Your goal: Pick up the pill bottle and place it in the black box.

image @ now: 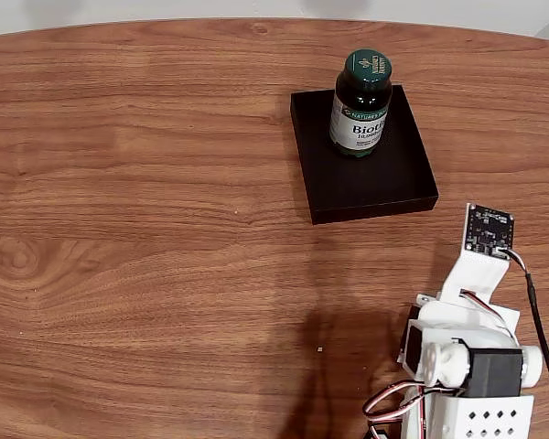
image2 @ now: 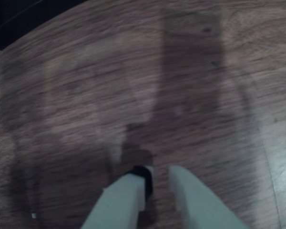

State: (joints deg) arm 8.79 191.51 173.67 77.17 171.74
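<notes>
- 2 task things sit together in the upper right of the fixed view: the pill bottle (image: 360, 102) stands upright inside the black box (image: 384, 187).
- Within the tray the bottle is at the far end, toward the top of the frame; the nearer part of the tray floor is bare.
- Its green cap faces up and its white label reads "Biotin".
- The box rests flat on the wooden table (image: 137, 229).
- The arm (image: 471, 357) is folded at the lower right of the fixed view, well apart from the box.
- In the wrist view the gripper (image2: 161, 172) enters from the bottom edge, its 2 white fingers (image2: 121, 200) parted by a narrow gap with nothing between them, above blurred wood.
- 1 dark corner at the upper left of the wrist view may be the box; I cannot tell.
</notes>
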